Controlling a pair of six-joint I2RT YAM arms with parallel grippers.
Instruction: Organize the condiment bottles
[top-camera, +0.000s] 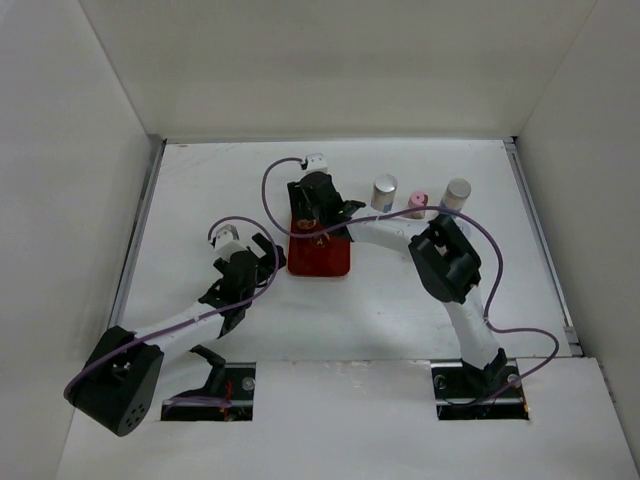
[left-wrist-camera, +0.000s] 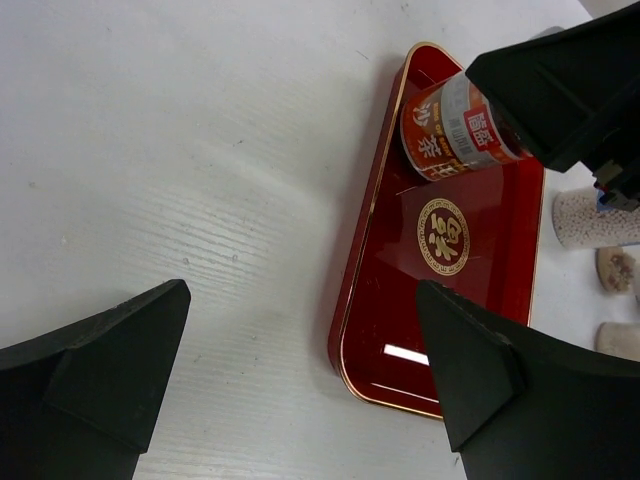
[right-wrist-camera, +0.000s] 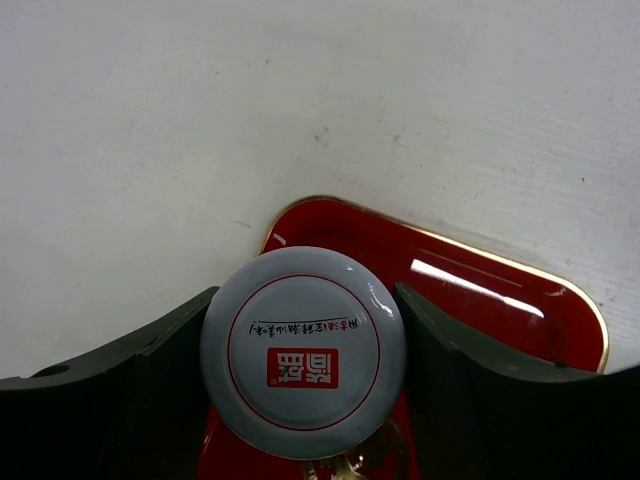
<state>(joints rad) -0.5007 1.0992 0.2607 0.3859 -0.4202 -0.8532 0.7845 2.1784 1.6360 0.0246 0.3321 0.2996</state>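
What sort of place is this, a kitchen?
Most likely a robot test booth, not a kitchen: a white table boxed in by plain walls, two robot arms bolted at its edge, and just a red tray and some seasoning bottles, one jar gripped at the tray.

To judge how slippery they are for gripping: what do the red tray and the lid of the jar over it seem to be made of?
Red tray: glossy, probably lacquered plastic or metal; it mirrors a bright light streak and has a gold rim. Jar lid: smooth pale grey with a soft sheen, likely plastic or painted metal; unsure which.
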